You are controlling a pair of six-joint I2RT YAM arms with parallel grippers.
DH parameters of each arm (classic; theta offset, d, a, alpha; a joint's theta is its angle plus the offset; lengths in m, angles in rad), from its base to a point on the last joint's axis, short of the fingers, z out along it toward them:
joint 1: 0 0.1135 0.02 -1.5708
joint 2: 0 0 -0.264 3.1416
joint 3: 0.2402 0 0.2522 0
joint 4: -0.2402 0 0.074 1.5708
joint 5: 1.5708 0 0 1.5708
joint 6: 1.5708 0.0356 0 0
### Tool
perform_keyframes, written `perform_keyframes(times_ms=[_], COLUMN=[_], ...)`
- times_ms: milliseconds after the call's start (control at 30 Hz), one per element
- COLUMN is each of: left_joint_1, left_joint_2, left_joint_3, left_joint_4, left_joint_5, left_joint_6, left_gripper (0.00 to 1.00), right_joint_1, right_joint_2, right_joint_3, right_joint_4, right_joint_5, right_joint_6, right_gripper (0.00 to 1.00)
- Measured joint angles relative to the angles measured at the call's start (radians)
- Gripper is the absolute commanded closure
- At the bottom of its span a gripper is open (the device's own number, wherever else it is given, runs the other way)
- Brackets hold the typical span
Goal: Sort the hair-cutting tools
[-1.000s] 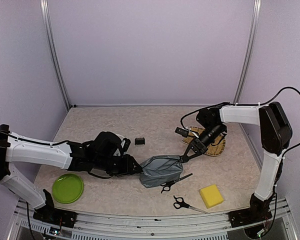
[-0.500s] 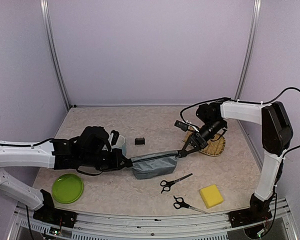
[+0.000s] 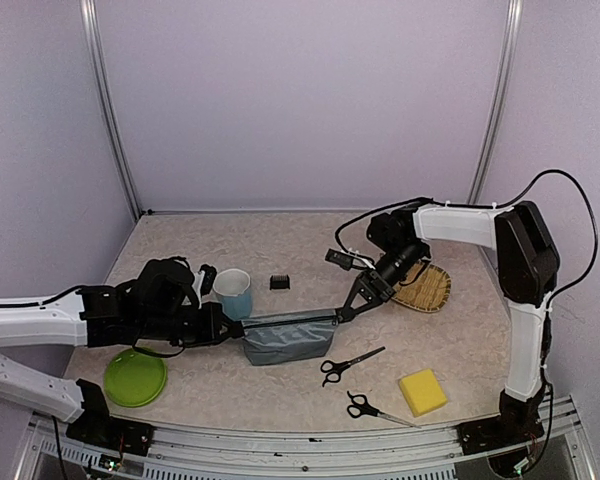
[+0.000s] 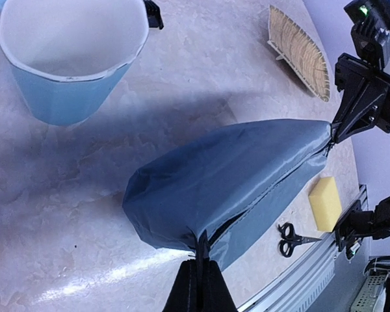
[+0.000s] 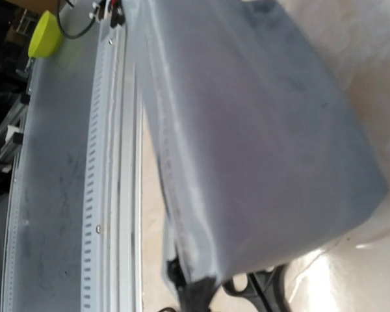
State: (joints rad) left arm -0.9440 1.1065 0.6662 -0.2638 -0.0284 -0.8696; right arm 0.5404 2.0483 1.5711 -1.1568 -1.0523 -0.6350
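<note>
1. Beige marbled tabletop (image 3: 180, 250), lilac walls.
2. A grey pouch (image 3: 285, 338) hangs taut between the arms. The left gripper (image 3: 230, 333) is clamped on its left end and the right gripper (image 3: 348, 308) on its right end.
3. One pair of scissors (image 3: 350, 362) lies just off the pouch's near right corner, with a second pair (image 3: 375, 408) farther out.
4. A tiny black block (image 3: 279, 282) sits behind the pouch.

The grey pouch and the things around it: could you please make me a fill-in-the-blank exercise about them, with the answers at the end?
1. The grey pouch is stretched between the left gripper and the right gripper, both with jaws ___ on it.
2. The sponge, right of the nearer scissors, is ___ in colour.
3. The upright cup behind the pouch is light ___.
4. The round plate near the left arm is ___.

Answers: shut; yellow; blue; green
</note>
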Motion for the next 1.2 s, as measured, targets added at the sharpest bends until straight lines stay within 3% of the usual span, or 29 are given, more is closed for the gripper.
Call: perform_keyframes(times_ms=[133,267,433,700,767,833,900,933,1033,1200], left_joint_1=[0.019,0.027,0.027,-0.021,-0.062,-0.132,-0.186,-0.199,-0.202,-0.189], left_joint_2=[0.028,0.068,0.079,-0.009,-0.014,-0.009,0.0,0.004,0.019,0.074], left_joint_3=[0.0,0.0,0.041,0.175,0.212,0.258,0.293,0.302,0.3,0.299], left_joint_4=[-0.021,-0.022,-0.073,-0.093,-0.094,-0.096,-0.081,-0.065,0.042,0.219], left_joint_5=[0.01,0.04,0.032,-0.091,-0.142,-0.225,-0.277,-0.296,-0.402,-0.559], left_joint_6=[0.024,0.06,0.139,0.255,0.292,0.347,0.426,0.457,0.526,0.587], left_gripper=[0.81,0.68,0.64,0.58,0.51,0.36,0.09,0.02,0.01,0.01], right_joint_1=[0.021,0.023,0.023,0.018,0.016,0.015,0.022,0.028,0.085,0.301], right_joint_2=[0.021,0.027,0.025,-0.117,-0.183,-0.249,-0.308,-0.343,-0.443,-0.579], right_joint_3=[0.0,-0.001,-0.001,-0.054,-0.099,-0.158,-0.219,-0.258,-0.388,-0.622], right_joint_4=[0.019,0.045,0.067,0.084,0.098,0.119,0.135,0.145,0.192,0.261], right_joint_5=[0.022,0.06,0.142,0.247,0.275,0.304,0.332,0.353,0.439,0.601], right_joint_6=[0.027,0.063,0.087,0.102,0.106,0.108,0.109,0.108,0.101,0.08], right_gripper=[0.98,0.76,0.58,0.57,0.57,0.56,0.55,0.55,0.54,0.52])
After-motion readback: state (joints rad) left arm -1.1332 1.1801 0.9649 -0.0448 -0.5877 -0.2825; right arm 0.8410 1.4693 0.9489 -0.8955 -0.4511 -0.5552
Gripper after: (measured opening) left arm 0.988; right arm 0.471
